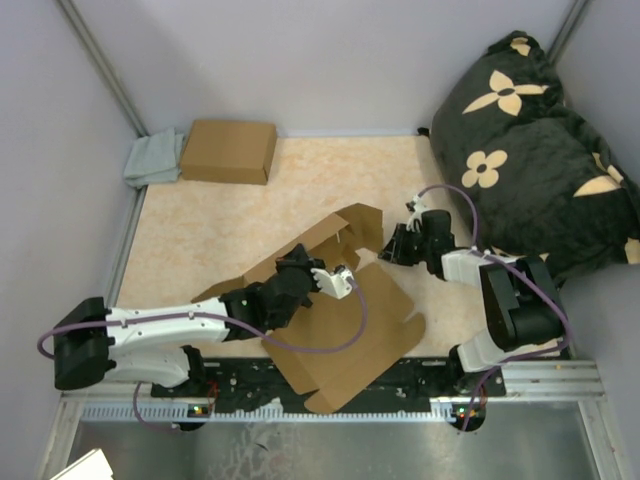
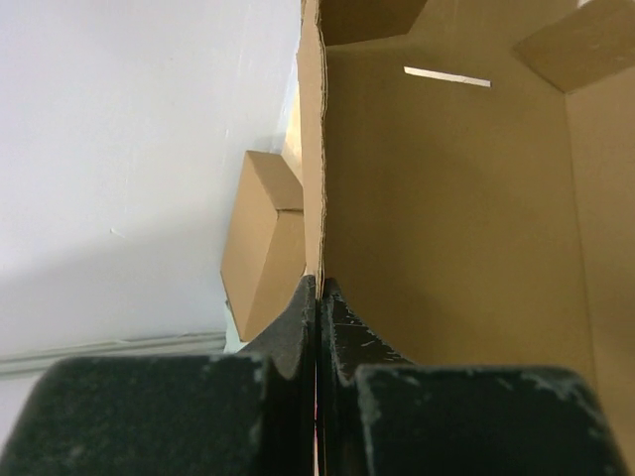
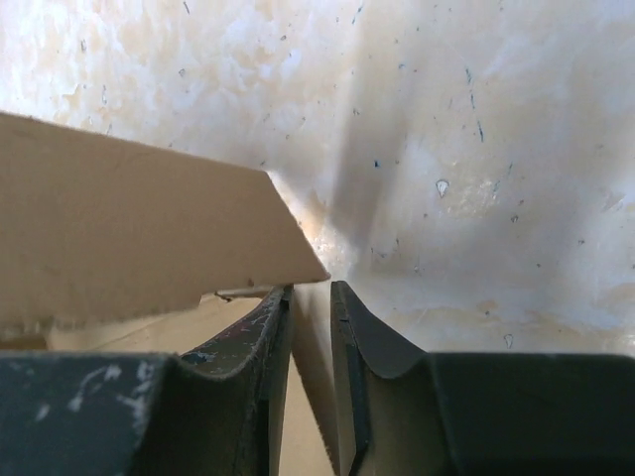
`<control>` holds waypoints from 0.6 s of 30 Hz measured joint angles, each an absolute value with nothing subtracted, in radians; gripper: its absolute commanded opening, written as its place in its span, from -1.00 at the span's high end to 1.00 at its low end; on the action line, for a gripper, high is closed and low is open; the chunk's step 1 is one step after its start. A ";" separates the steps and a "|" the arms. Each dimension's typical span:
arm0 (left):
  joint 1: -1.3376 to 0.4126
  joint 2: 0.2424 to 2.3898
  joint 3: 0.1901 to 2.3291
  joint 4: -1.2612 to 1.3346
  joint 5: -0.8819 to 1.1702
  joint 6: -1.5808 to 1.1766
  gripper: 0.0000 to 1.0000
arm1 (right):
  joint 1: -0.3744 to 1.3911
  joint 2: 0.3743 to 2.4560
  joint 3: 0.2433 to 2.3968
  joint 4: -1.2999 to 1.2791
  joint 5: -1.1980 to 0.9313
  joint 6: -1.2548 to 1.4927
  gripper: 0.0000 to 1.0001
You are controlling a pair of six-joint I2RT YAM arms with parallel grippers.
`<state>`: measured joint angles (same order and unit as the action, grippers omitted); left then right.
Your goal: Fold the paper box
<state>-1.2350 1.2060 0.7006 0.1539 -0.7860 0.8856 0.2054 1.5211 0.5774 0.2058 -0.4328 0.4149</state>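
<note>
The paper box (image 1: 350,335), plain brown die-cut cardboard, lies half raised at the table's near middle, its flat panel reaching the front edge. My left gripper (image 1: 300,260) is shut on the top edge of a raised side wall. In the left wrist view the jaws (image 2: 317,283) pinch that wall edge-on, and the box's inside (image 2: 446,218) with a slit (image 2: 446,76) lies to the right. My right gripper (image 1: 388,250) is at the box's far right flap. In the right wrist view its jaws (image 3: 310,290) stand close around a thin cardboard flap (image 3: 129,228).
A smooth brown carton (image 1: 228,150) sits at the back left, also in the left wrist view (image 2: 260,258), with a grey cloth (image 1: 155,158) beside it. A black flowered cushion (image 1: 530,140) fills the back right. The tabletop (image 3: 446,119) is pale marbled beige.
</note>
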 measured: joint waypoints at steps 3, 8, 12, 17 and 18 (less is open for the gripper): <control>-1.235 1.236 0.701 0.151 -0.798 0.889 1.00 | 0.205 1.521 0.600 0.180 -0.427 0.408 0.54; -1.235 1.243 0.701 0.159 -0.821 0.891 1.00 | 0.205 1.521 0.618 0.158 -0.428 0.396 0.53; -1.235 1.242 0.701 0.160 -0.842 0.890 1.00 | 0.205 1.517 0.617 0.140 -0.428 0.393 0.54; -1.235 1.238 0.701 0.171 -0.866 0.894 1.00 | 0.204 1.414 0.592 0.094 -0.427 0.382 0.55; -1.235 1.238 0.699 0.180 -0.870 0.897 1.00 | 0.205 1.377 0.585 0.084 -0.428 0.379 0.51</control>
